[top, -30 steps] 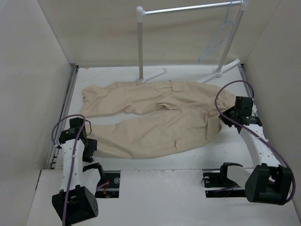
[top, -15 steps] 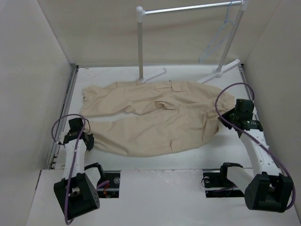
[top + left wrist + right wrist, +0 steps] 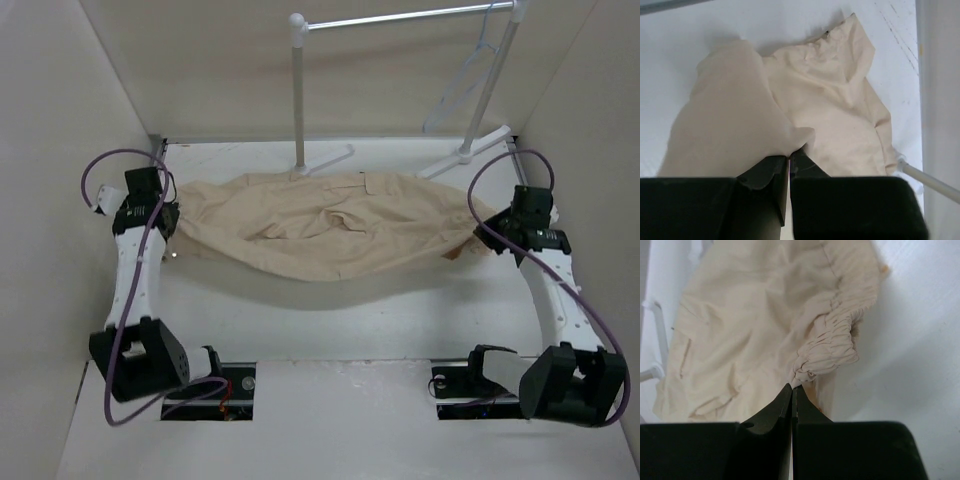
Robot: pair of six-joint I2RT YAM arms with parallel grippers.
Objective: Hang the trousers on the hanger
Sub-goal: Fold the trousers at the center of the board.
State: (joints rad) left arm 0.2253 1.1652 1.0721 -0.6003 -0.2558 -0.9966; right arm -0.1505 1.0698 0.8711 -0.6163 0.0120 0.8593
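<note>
The beige trousers [image 3: 330, 230] lie stretched across the middle of the table, doubled lengthwise, one leg over the other. My left gripper [image 3: 172, 222] is shut on the near leg's end at the left; in the left wrist view its tips [image 3: 790, 152] pinch a fold of the trousers [image 3: 735, 115]. My right gripper [image 3: 494, 241] is shut on the gathered waistband [image 3: 832, 352] at the right, its tips [image 3: 792, 386] pinching the bunched cloth. The thin pale hanger [image 3: 468, 82] hangs from the rack's bar at the far right, apart from both grippers.
The clothes rack stands at the back: a white post [image 3: 297, 90], a metal bar [image 3: 400, 16] and white feet [image 3: 478, 143] just behind the trousers. Beige walls close in both sides and the back. One rack foot [image 3: 654, 340] shows in the right wrist view.
My left gripper shut on the near leg's end and carried it back to the far left, laying that leg over the other. The right gripper shifted slightly back, still holding the waistband.
</note>
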